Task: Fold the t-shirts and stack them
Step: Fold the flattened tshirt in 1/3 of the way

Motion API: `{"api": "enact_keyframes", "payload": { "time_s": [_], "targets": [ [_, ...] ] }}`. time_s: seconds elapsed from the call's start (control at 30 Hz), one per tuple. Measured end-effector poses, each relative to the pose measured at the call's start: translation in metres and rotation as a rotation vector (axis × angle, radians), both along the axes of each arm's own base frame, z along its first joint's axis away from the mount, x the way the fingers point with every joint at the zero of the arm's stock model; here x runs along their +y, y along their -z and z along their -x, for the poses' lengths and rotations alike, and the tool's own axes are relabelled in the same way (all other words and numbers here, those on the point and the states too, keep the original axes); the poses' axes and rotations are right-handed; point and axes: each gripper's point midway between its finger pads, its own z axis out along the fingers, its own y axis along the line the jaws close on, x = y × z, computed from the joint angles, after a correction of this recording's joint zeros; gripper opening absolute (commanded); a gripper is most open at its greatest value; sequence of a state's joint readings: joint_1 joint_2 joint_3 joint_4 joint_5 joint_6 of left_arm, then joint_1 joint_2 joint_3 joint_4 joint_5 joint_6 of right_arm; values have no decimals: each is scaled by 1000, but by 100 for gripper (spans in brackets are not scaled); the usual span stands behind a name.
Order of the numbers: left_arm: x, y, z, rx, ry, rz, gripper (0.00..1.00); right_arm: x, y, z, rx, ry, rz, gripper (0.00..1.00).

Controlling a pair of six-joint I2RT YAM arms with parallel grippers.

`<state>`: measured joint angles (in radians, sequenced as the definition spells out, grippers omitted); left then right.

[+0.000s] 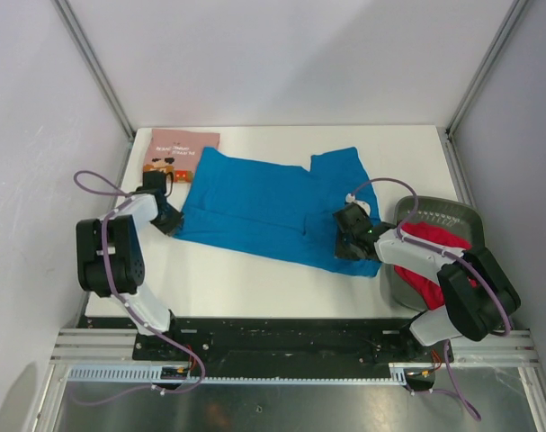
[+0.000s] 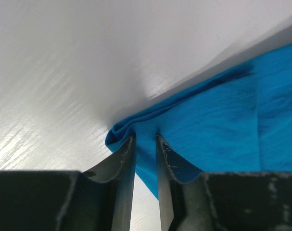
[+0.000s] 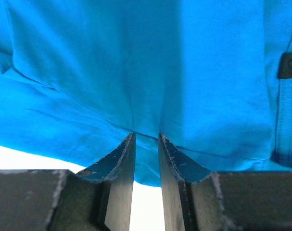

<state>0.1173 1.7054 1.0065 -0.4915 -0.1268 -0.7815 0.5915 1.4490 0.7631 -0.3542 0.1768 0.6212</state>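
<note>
The white table (image 1: 255, 279) carries the blue t-shirt (image 1: 264, 202), spread flat across its middle. At my right stands the grey basket (image 1: 434, 209) with the red t-shirt (image 1: 430, 238) inside. The pink t-shirt (image 1: 178, 148) lies folded at the far left corner. My left gripper (image 2: 146, 137) pinches the blue t-shirt's left corner, jaws narrow. My right gripper (image 3: 146, 135) pinches its near right edge.

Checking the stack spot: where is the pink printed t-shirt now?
In the top view the pink t-shirt lies at the table's far left corner, touching the blue t-shirt, just beyond the left gripper.
</note>
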Motion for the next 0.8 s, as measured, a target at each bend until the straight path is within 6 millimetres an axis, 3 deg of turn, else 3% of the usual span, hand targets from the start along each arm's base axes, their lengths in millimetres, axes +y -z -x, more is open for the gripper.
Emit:
{"api": "enact_keyframes", "payload": {
  "time_s": [0.13, 0.3, 0.4, 0.8],
  "targets": [
    [7, -10, 0, -24, -2, -29, 36, -2, 3, 2, 8, 2, 5, 30],
    [17, -36, 4, -96, -22, -68, 37, -4, 4, 3, 12, 4, 7, 30],
    [18, -42, 10, -115, -28, -77, 37, -4, 4, 3, 12, 7, 8, 30],
    [14, -1, 29, 16, -24, -51, 38, -14, -4, 2, -7, 34, -5, 30]
  ]
}}
